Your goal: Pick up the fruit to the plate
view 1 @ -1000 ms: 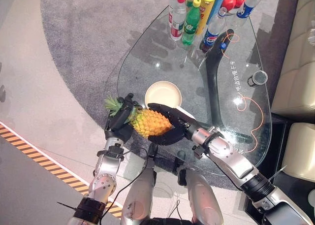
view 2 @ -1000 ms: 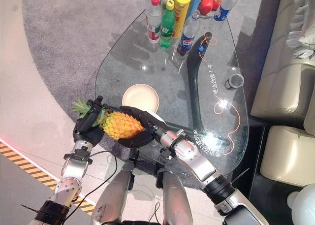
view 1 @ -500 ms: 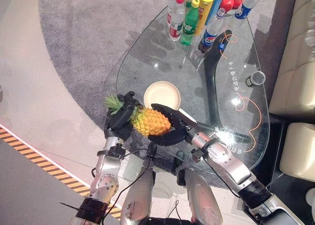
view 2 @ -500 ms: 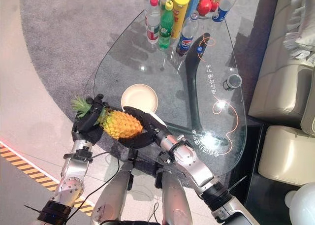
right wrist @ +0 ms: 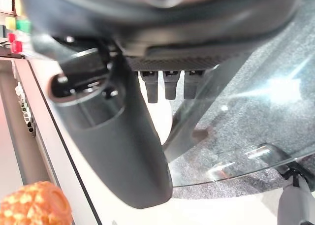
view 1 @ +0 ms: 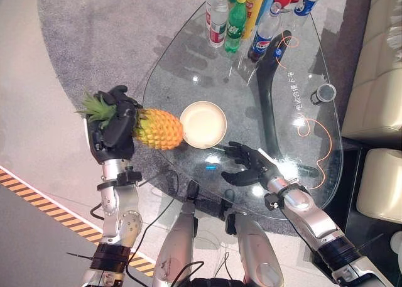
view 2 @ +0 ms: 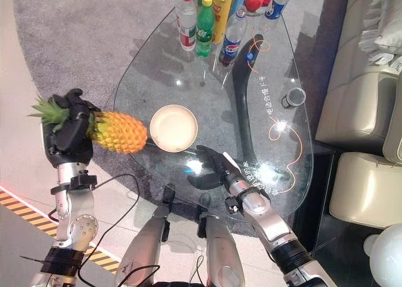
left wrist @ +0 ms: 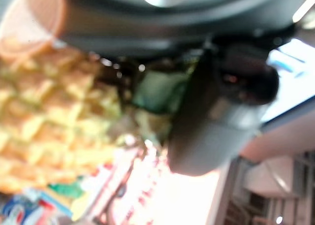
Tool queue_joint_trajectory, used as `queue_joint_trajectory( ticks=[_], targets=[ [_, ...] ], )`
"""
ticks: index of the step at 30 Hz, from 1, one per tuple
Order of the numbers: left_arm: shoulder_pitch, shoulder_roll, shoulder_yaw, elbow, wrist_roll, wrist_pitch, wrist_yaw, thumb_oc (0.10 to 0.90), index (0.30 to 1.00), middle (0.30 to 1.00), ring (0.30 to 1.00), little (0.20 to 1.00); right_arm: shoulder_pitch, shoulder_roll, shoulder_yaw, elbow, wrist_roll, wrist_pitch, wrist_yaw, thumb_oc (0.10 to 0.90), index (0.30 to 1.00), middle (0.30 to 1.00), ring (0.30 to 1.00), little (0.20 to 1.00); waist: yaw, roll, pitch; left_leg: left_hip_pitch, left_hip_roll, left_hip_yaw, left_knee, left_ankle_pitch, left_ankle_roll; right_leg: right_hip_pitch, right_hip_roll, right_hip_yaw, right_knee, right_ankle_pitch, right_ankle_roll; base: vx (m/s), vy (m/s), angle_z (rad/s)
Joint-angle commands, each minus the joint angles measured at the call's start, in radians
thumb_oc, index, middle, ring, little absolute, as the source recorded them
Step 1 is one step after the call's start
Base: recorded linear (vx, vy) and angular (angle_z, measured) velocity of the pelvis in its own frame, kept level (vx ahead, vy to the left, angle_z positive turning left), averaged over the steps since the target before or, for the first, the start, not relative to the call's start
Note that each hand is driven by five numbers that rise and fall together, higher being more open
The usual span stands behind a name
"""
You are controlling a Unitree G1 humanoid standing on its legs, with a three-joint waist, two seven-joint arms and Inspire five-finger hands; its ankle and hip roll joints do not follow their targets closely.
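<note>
The left hand (view 1: 112, 133) has its fingers curled round the leafy end of the pineapple (view 1: 157, 128), which lies roughly level with its crown pointing left and its yellow body reaching right toward the cream plate (view 1: 203, 124). The fruit's right end sits just beside the plate's left rim, at the left edge of the glass table (view 1: 314, 149); it is held well above the glass. In the left wrist view the yellow rind shows close against the hand. The right hand (view 1: 246, 168) is near the table's near edge, to the right of the plate, with its fingers spread and relaxed and nothing in them; its own wrist view shows the fingers straight, with the pineapple off to one side. The step in hand looks like the carry toward the plate, with the fruit held by one hand alone. The next move calls for shifting the pineapple further right until its body is over the plate's middle, then lowering it and loosening the fingers. At the far end of the table stands a cluster of drink bottles (view 1: 234, 20), well apart from the work.
</note>
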Motion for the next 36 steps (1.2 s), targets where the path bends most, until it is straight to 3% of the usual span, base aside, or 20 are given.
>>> queue_joint_trajectory(
  ticks=[1, 15, 28, 36],
  targets=[
    [-0.077, 0.027, 0.043, -0.191, 0.144, -0.137, 0.041, 0.100, 0.300, 0.300, 0.300, 0.200, -0.058, 0.023, 0.017, -0.103, 0.013, -0.053, -0.010, 0.800, 0.900, 0.900, 0.900, 0.900, -0.014, -0.031, -0.027, -0.029, -0.051, 0.051, 0.149, -0.106, 0.012, 0.040, 0.006, 0.061, -0.109, 0.086, 0.060, 0.00, 0.000, 0.00],
    [-0.197, 0.074, 0.005, -0.103, 0.430, -0.158, 0.243, 0.100, 0.300, 0.300, 0.300, 0.200, -0.118, 0.016, 0.060, -0.100, 0.067, 0.012, 0.034, 0.800, 0.900, 0.900, 0.900, 0.900, -0.054, -0.030, -0.027, -0.130, -0.048, 0.087, 0.192, -0.109, 0.010, -0.081, 0.011, 0.106, -0.071, 0.098, 0.062, 0.00, 0.042, -0.06],
    [-0.344, 0.106, -0.054, 0.092, 0.553, -0.202, 0.421, 0.100, 0.300, 0.300, 0.300, 0.200, -0.225, -0.021, 0.194, -0.083, 0.129, 0.130, 0.314, 0.800, 0.900, 0.900, 0.900, 0.900, -0.091, -0.036, -0.027, -0.268, -0.045, 0.119, 0.239, -0.109, 0.006, -0.242, 0.022, 0.148, -0.033, 0.118, 0.064, 0.00, 0.052, -0.12],
    [-0.405, 0.109, -0.079, 0.135, 0.598, -0.228, 0.467, 0.100, 0.300, 0.300, 0.300, 0.200, -0.263, -0.043, 0.242, -0.068, 0.173, 0.168, 0.386, 0.800, 0.900, 0.900, 0.900, 0.900, -0.104, -0.036, -0.027, -0.339, -0.048, 0.124, 0.266, -0.112, 0.004, -0.317, 0.029, 0.161, -0.018, 0.126, 0.061, 0.01, 0.038, -0.07]
  ],
)
